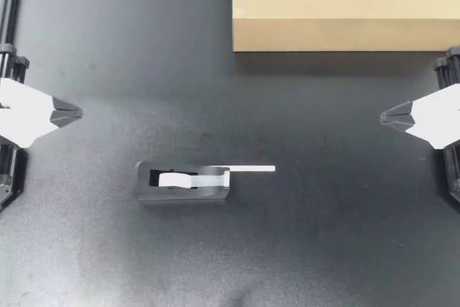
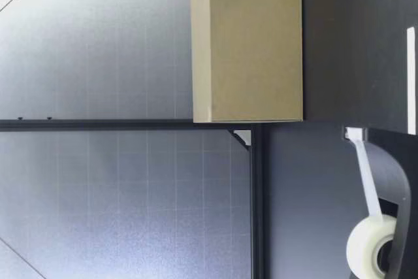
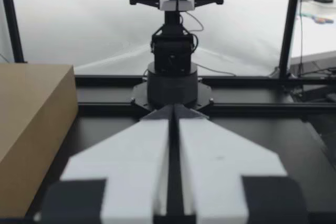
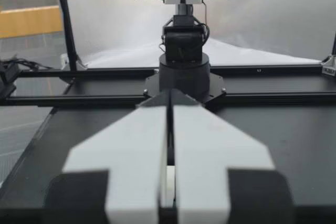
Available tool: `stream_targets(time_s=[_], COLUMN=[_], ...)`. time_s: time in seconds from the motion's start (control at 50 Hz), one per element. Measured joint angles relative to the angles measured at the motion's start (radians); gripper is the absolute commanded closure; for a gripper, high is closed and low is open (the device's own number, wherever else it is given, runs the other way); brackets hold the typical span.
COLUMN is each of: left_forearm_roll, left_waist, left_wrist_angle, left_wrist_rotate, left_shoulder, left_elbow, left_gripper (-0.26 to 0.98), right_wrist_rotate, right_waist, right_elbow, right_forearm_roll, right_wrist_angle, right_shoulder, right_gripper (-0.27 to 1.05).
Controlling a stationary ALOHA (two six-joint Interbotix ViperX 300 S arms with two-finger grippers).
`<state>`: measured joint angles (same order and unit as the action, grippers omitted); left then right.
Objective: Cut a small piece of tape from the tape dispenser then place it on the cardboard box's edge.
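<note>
The tape dispenser [image 1: 183, 181] lies on the dark surface [image 1: 144, 55] between my two sets of fingers, nearer my left fingers [image 1: 77, 113] than my right fingers [image 1: 384, 116], and off to one side of the line between them. Its roll [image 1: 171, 179] sits inside the body. A white strip on the surface reaches past the cutter end toward my right fingers, well short of them.

The cardboard box [image 1: 345, 5] stands on the other side of that line, well apart from the dispenser and closer to my right fingers. From table height the box [image 2: 255, 44] stands farther back than the dispenser [image 2: 392, 181]. The roll [image 2: 369, 246] feeds a band of tape up to the cutter, and the strip [image 2: 411, 80] lies separate from it on the surface.

Both arms sit at the side edges of the surface with their fingers aimed straight at each other. In the left wrist view my left fingers [image 3: 171, 113] are clenched with only a thin seam between them, grasping nothing. The box [image 3: 31, 108] is beside them, and the right arm's base [image 3: 173, 72] is dead ahead. In the right wrist view my right fingers [image 4: 170, 95] are pressed together the same way, also grasping nothing. The left arm's base [image 4: 181, 61] is ahead of them.
</note>
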<state>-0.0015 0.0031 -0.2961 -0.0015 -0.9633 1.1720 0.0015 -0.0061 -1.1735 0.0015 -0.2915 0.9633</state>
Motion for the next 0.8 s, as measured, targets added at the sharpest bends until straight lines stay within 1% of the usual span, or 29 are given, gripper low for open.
stream_targets(time_s=[0.06, 0.22, 0.34, 0.44, 0.6, 0.8], left_forearm_roll=[0.000, 0.000, 0.000, 0.000, 0.000, 0.000], left_waist=[0.002, 0.011, 0.011, 0.012, 0.012, 0.012], left_wrist_angle=[-0.006, -0.043, -0.061, -0.071, -0.074, -0.074], left_wrist_rotate=[0.000, 0.000, 0.000, 0.003, 0.006, 0.006], left_shoulder=[0.002, 0.005, 0.005, 0.006, 0.014, 0.023], left_elbow=[0.005, 0.023, 0.035, 0.041, 0.044, 0.046], left_gripper=[0.84, 0.84, 0.84, 0.84, 0.84, 0.84], right_wrist_rotate=[0.000, 0.006, 0.008, 0.011, 0.014, 0.023], right_waist=[-0.002, 0.000, -0.009, -0.032, -0.054, -0.057], right_elbow=[0.000, 0.008, 0.063, 0.132, 0.255, 0.449], right_forearm_roll=[0.000, 0.000, 0.012, 0.034, 0.046, 0.051], right_wrist_angle=[-0.002, -0.029, -0.035, -0.014, 0.072, 0.239], right_shoulder=[0.000, -0.021, -0.092, -0.189, -0.383, -0.646], right_gripper=[0.91, 0.91, 0.91, 0.91, 0.91, 0.91])
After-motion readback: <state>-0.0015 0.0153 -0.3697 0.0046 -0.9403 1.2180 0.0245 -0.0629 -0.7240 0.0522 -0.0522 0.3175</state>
